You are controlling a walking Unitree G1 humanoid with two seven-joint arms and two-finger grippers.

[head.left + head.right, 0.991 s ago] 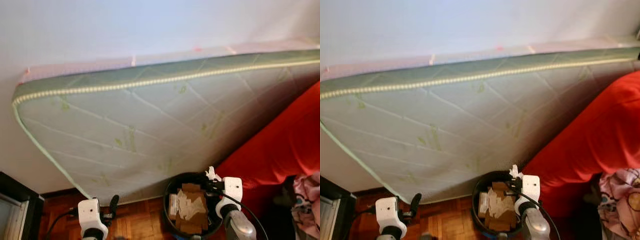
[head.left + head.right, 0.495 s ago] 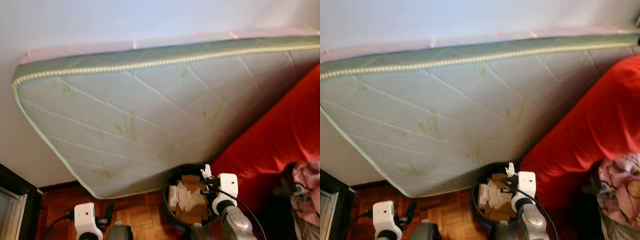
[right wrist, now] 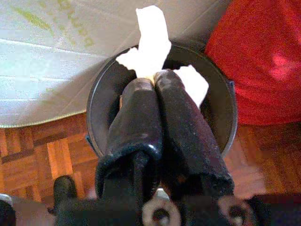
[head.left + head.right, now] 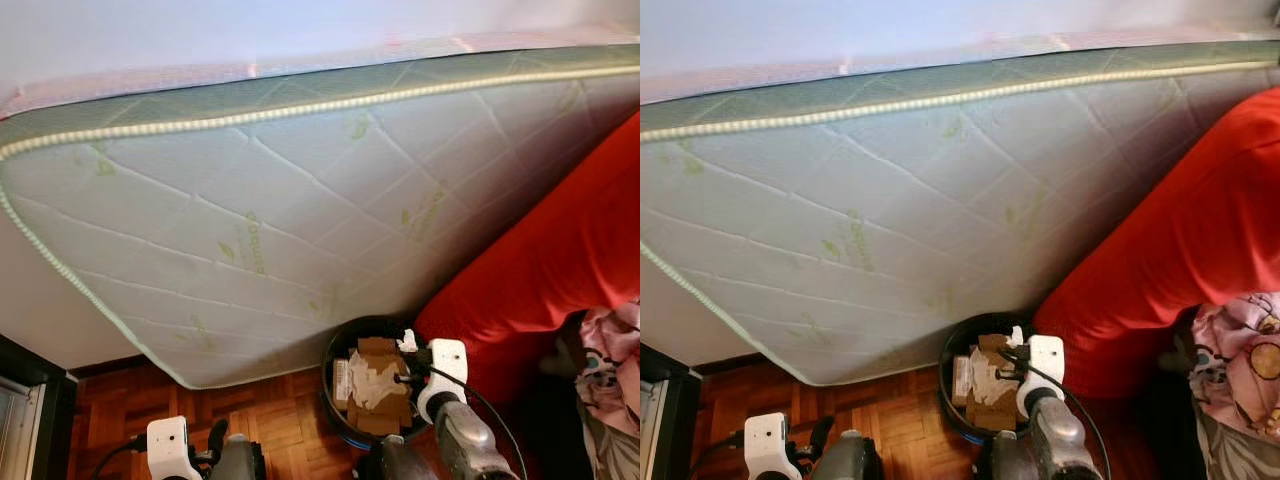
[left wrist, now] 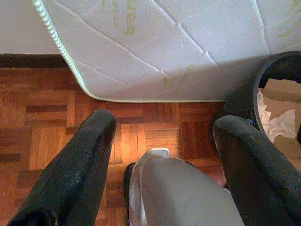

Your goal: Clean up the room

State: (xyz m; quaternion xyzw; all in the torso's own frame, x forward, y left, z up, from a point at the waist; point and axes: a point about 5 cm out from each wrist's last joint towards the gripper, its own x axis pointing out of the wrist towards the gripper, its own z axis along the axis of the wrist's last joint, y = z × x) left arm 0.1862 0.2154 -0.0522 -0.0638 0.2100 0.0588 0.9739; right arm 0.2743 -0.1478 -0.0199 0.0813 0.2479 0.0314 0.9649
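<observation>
A round black bin (image 4: 331, 378) stands on the parquet floor against the leaning mattress, holding cardboard scraps (image 4: 375, 385) and crumpled paper. My right gripper (image 3: 154, 79) hangs just above the bin's opening, shut on a piece of white tissue (image 3: 151, 43) that sticks out past the fingertips. In the left eye view the same tissue (image 4: 406, 342) shows over the bin's right rim (image 4: 425, 345). My left gripper (image 5: 162, 125) is low over the floor to the left of the bin, open with nothing between its fingers (image 5: 96, 136).
A pale quilted mattress (image 4: 300, 200) leans against the wall above the bin. A red sofa or cover (image 4: 545, 270) rises on the right, with pink patterned cloth (image 4: 612, 365) at its foot. Dark furniture (image 4: 30, 390) stands at the far left.
The camera has shifted, so the mattress looms larger. My right gripper stays over the bin with the tissue in it. My left gripper sits lower in the picture.
</observation>
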